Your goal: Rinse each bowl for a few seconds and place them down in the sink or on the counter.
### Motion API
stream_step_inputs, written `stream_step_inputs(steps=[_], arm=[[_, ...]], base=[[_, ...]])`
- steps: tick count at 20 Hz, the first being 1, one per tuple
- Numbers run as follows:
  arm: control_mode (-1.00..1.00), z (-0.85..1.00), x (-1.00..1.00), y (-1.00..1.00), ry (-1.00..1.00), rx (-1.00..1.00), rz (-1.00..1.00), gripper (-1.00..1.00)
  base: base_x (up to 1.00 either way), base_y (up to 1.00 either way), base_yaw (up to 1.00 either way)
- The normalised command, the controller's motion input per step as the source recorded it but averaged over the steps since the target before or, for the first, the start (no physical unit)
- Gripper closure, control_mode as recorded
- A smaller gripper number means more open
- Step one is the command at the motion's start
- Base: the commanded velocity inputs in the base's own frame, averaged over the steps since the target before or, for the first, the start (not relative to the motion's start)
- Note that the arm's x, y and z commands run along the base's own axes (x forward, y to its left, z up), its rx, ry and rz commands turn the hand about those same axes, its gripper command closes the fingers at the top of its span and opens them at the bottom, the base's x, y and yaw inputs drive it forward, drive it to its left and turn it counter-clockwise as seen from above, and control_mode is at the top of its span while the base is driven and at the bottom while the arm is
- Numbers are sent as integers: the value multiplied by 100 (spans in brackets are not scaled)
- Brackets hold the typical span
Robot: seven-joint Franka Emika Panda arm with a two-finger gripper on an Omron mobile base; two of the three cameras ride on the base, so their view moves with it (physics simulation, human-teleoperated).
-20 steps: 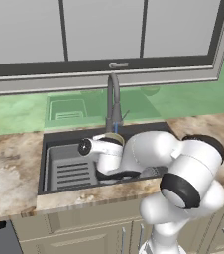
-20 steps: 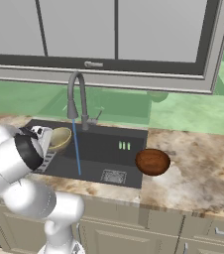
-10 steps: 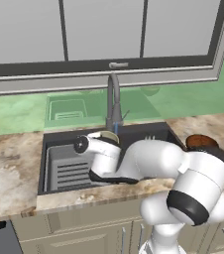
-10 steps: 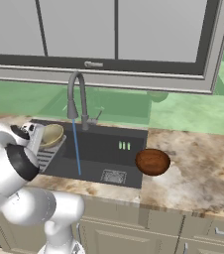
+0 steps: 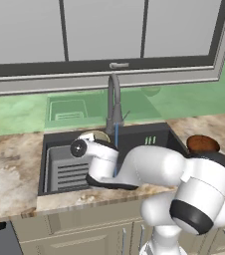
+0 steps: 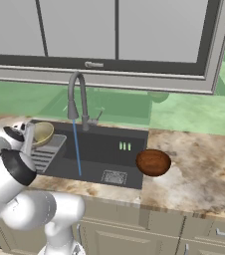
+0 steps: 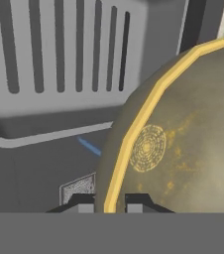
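Olive-gold bowl (image 7: 183,134) rim pinched by the hand (image 7: 110,202), arm bent low over the sink (image 6: 109,149), above the slotted tray (image 7: 59,59)

Glossy white rounded arm (image 5: 154,167) (bulbous links), dark joint bands

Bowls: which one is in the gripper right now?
The olive-gold bowl: the gripper is shut on its rim over the sink, left of the water stream. The reddish-brown bowl sits free on the counter.
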Motion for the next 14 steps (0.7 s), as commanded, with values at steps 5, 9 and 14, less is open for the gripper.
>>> stream_step_inputs(steps=[5, 9, 14], arm=[[-100, 1, -8, 30, 0, -2, 19, 100], [-100, 0, -6, 25, 1, 0, 21, 100], [-100, 0, -6, 25, 0, -1, 20, 100]], base=[[0, 0, 0], [0, 0, 0], [0, 0, 0]])
